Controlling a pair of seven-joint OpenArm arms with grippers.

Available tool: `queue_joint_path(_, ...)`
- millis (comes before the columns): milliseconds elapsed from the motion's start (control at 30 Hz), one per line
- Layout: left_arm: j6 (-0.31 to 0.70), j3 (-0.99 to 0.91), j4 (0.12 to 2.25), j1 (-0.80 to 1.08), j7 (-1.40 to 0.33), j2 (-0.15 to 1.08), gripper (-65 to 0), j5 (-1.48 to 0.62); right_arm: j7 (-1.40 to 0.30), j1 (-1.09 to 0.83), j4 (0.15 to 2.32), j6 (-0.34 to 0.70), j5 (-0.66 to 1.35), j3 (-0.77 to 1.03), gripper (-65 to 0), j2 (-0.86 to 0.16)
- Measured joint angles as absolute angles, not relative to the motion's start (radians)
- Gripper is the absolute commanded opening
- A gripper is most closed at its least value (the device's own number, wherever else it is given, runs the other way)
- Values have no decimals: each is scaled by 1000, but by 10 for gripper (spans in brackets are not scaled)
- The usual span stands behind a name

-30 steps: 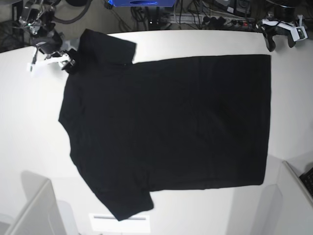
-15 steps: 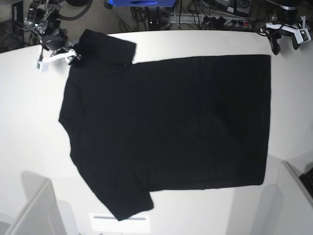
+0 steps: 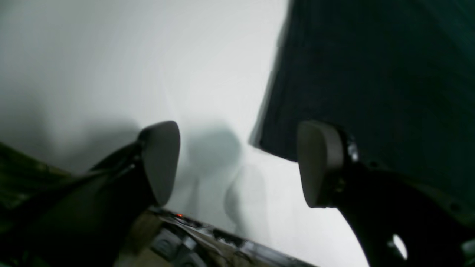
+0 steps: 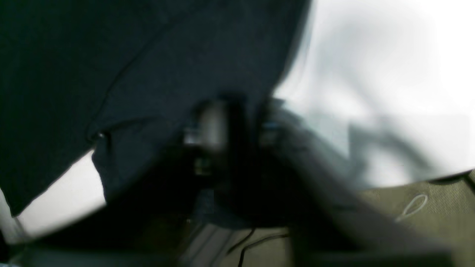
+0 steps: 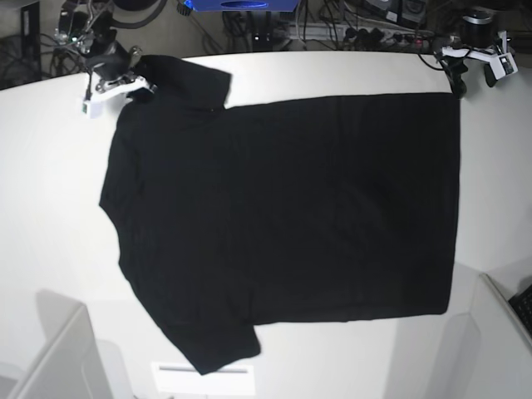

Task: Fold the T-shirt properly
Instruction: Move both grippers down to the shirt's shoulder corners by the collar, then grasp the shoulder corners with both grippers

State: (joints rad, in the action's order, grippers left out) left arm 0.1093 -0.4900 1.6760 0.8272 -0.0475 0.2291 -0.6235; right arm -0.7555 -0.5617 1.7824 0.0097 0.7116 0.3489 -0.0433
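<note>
One T-shirt [image 5: 283, 216] flat on table [image 5: 50, 208], cables [image 5: 366, 33] behind — unobstructed

White table [image 5: 50, 191] fills most of base view, evenly lit, soft shadows. Behind far edge: tangled dark cables [image 5: 366, 33], blue object [image 5: 239, 5] at top centre. Pale grey panels [image 5: 62, 357] at both near corners. White label [image 5: 204, 376] on near edge.

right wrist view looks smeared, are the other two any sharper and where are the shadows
Right wrist view: heavy blur, the right pincer is a dark smear against the T-shirt. Left wrist view: sharper pads, soft cloth edge, pincer shadows on the white table. Base view: crisp, evenly lit, the shirt a flat featureless black.
</note>
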Motion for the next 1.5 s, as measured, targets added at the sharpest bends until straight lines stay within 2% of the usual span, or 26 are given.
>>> queue_joint_path(167,112,-508,1659,767,-216,199,-174,-623,-756,-562,1781,10,714,350,-650,-41)
queue_joint_path(567,110,-527,1636,657,-336,186,-184,-622,-757,-563,1781,10,714,350,-650,-41)
queue_joint_path(733,110,-529,1597,586,-357,186,-186,-622,-759,-563,1781,10,715,350,-650,-43)
queue_joint_path(1167,113,-489,1583,559,-329,175,-191,-615,-760,-563,1780,10,717,350,-650,-43)
queue_joint_path(1200,113,-489,1581,559,-329,174,-202,-616,-760,-563,1780,10,717,350,-650,-43)
queue_joint_path(1267,112,-489,1581,559,-333,175,-273,-616,-760,-562,1780,10,717,350,-650,-43)
queue_joint_path(1367,112,-496,1581,543,-381,175,-472,-619,-760,-562,1780,10,717,350,-650,-43)
queue_joint_path(1433,111,-498,1579,529,-412,175,-635,-627,-760,-562,1780,10,717,350,-650,-43)
queue_joint_path(1500,113,-494,1586,532,-424,175,-650,-635,-761,-563,1780,10,717,350,-650,-43)
